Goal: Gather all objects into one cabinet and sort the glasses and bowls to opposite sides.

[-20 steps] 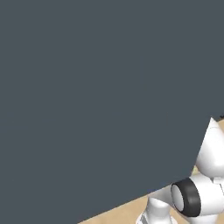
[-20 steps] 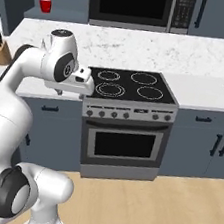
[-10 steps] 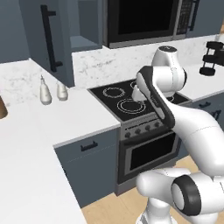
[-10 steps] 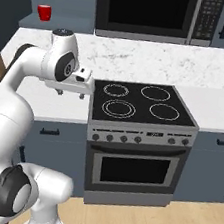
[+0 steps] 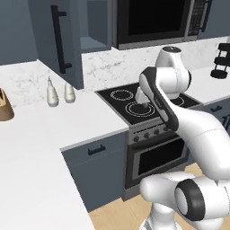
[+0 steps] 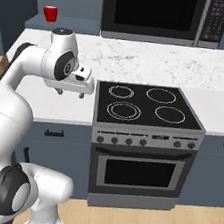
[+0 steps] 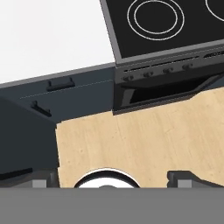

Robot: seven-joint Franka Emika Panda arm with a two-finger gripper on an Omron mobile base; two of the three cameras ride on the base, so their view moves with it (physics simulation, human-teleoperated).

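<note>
Cabinet (image 5: 63,40) interior mostly hidden behind door.

Black stove (image 7: 166,26) beside white counter (image 7: 48,35), wooden floor (image 7: 140,140) below

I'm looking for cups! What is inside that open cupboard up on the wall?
A red mug stands on the shelf of the open cabinet. The cabinet door and the picture edges hide the rest of the inside.
</note>
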